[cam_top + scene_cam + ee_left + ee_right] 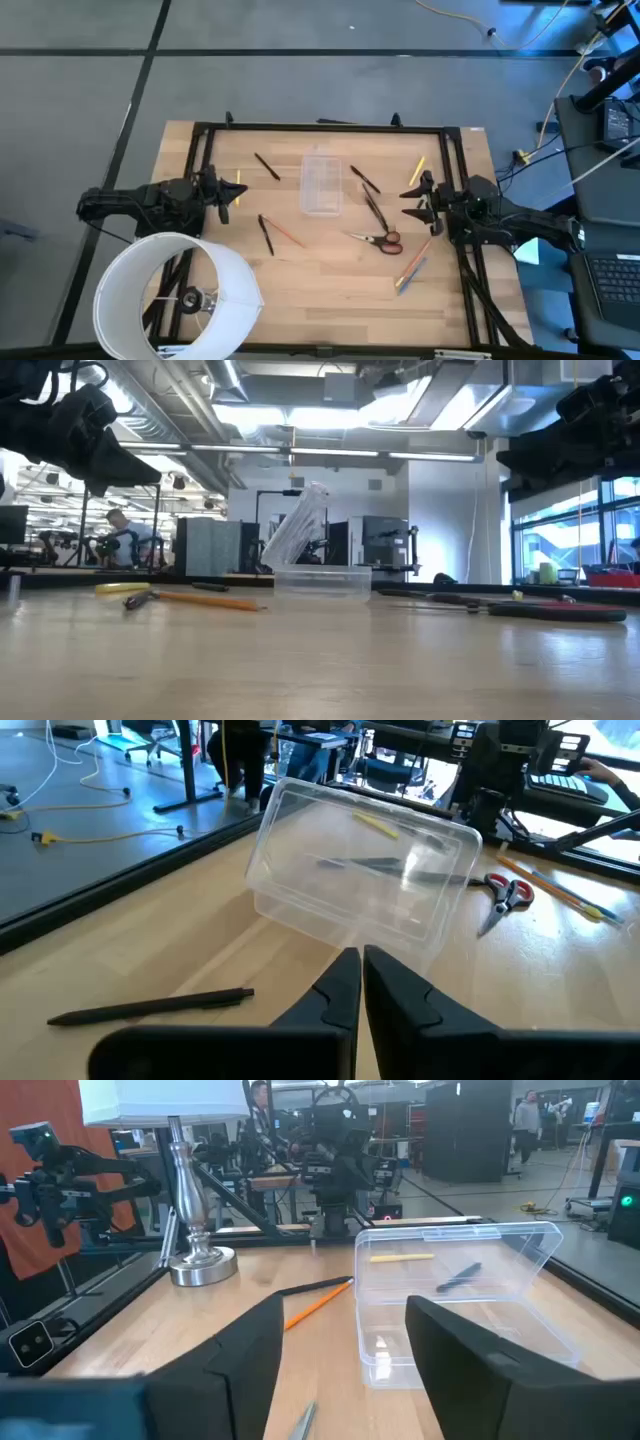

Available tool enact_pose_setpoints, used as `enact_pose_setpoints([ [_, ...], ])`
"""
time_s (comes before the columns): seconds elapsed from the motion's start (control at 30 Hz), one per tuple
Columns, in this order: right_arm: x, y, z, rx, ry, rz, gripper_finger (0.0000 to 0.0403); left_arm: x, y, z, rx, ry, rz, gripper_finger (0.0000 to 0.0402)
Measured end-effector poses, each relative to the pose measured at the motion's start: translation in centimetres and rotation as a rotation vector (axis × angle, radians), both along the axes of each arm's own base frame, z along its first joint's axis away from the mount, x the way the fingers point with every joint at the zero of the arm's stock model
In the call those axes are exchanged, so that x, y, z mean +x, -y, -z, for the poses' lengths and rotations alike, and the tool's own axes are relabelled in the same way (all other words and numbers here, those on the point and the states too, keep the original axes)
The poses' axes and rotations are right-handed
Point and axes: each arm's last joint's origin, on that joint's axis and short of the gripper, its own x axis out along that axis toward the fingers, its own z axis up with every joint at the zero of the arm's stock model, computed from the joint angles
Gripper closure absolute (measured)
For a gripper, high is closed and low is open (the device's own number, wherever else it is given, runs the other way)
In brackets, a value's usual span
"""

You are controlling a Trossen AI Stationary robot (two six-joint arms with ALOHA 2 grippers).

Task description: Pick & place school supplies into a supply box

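I am a two-armed robot looking down on a wooden desk [330,290]. My left end effector [232,192] hovers at the desk's left edge with its fingers pressed together, holding nothing. My right end effector [418,196] hovers at the right edge with its fingers partly open, also holding nothing. Between them, toward the far side of the desk, sits the clear plastic supply box [322,184], its lid standing open; it looks empty. The school supplies lie scattered around it on the desk. A black pen [266,166] lies just left of the box, and another black pen [265,235] lies nearer me beside an orange pencil [286,233]. Right of the box are two more dark pens [366,180] and, closer to me, red-handled scissors [381,240]. A yellow pencil [417,170] lies near my right end effector, and a yellow marker [228,190] near my left. An orange pencil and a blue pen [411,270] lie together at the near right. A white lamp shade [172,297] fills the near left corner
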Motion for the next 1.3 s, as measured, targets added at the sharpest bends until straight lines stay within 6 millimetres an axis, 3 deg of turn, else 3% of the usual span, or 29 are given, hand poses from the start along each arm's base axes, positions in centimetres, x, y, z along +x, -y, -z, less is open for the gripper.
enact_pose_setpoints([
  [1.3, 0.00, 0.00, 0.00, 0.000, 0.000, 0.000, 0.0187, 0.00, 0.00, 0.00, 0.000, 0.000, 0.000, 0.0390],
])
